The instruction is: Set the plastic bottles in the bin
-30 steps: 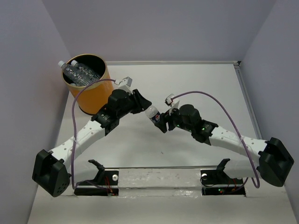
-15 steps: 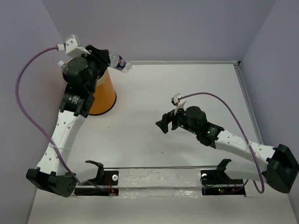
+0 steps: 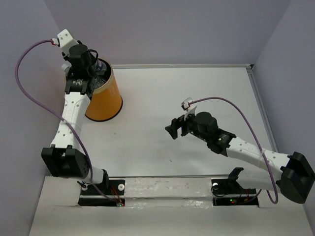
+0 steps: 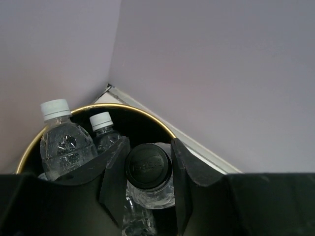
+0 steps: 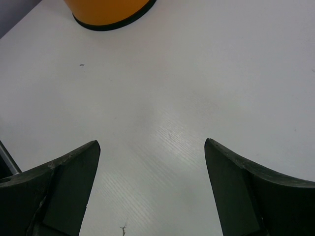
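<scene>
My left gripper point(image 4: 150, 143) is shut on a clear plastic bottle point(image 4: 150, 189) with a black cap point(image 4: 147, 166), holding it over the mouth of the orange bin point(image 4: 147, 114). Two white-capped plastic bottles point(image 4: 66, 145) point(image 4: 103, 130) stand inside the bin's black interior. From above, the left gripper point(image 3: 96, 66) hangs over the bin point(image 3: 106, 101) at the table's far left corner. My right gripper point(image 3: 171, 130) is open and holds nothing, low over the middle of the table. The right wrist view shows its jaws point(image 5: 152, 147) wide apart over bare white surface, with the bin's base point(image 5: 110, 10) ahead.
Purple-grey walls close in on the table at the back and both sides, near the bin. A raised rail point(image 3: 266, 118) runs along the table's right edge. Two black fixtures point(image 3: 101, 177) point(image 3: 235, 174) sit at the near edge by the arm bases.
The left arm swung the black-capped bottle from the table's middle, where both grippers met on it, up over the bin. The right gripper let go and opened wide.
</scene>
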{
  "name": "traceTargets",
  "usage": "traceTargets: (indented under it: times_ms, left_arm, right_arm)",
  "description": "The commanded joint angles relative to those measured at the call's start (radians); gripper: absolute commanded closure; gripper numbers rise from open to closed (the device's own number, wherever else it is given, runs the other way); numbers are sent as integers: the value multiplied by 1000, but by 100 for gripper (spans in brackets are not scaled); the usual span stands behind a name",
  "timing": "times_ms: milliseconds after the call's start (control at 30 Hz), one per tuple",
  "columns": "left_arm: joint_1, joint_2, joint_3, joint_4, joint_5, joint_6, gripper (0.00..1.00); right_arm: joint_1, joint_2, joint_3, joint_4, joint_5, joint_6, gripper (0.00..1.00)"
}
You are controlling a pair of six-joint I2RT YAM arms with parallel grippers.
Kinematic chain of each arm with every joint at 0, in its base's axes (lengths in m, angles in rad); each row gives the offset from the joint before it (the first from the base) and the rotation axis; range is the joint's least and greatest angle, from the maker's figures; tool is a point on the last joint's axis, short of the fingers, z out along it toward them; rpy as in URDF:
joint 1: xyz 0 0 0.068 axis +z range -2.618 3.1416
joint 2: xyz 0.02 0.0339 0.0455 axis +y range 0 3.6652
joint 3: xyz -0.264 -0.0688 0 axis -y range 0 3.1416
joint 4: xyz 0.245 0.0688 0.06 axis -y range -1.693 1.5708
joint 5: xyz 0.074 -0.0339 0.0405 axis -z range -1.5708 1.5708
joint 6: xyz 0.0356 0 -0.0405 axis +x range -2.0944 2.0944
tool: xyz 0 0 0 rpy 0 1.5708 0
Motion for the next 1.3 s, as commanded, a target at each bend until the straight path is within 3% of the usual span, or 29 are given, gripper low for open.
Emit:
traceTargets:
  times_ms: [0,67,100,133,200,233,333,600,933,1100,1267]
  left_arm:
    - [8,27,-30,67,-66,47,100]
    - [8,49,-64,70,-63,43,100]
    - [11,58,-73,70,-42,47,95]
    - [13,87,-73,70,-16,53,73]
    - [17,125,-38,14,35,46,43]
    - [19,160,-6,-8,46,38,18]
    - [30,174,11,-37,67,14,1]
    - [37,83,82,-80,29,0,1]
    - [36,-215,-110,32,69,-54,1]
    - [24,-396,-312,125,273,-75,1]
    - [-45,-582,-516,205,451,-48,1]
  right_arm:
    - [4,-6,-1,47,33,-1,8]
    - [4,-7,-2,48,36,-1,8]
    - [4,-6,-1,47,35,-1,8]
    - [4,-4,-1,50,33,-1,8]
    - [4,0,2,48,22,3,8]
    - [4,5,2,50,19,2,8]
    - [4,8,4,48,16,2,8]
    - [4,13,4,48,13,3,8]
    - [4,23,2,56,16,8,8]
    - [4,-102,-82,178,82,11,9]
    - [4,-318,-222,312,246,18,5]
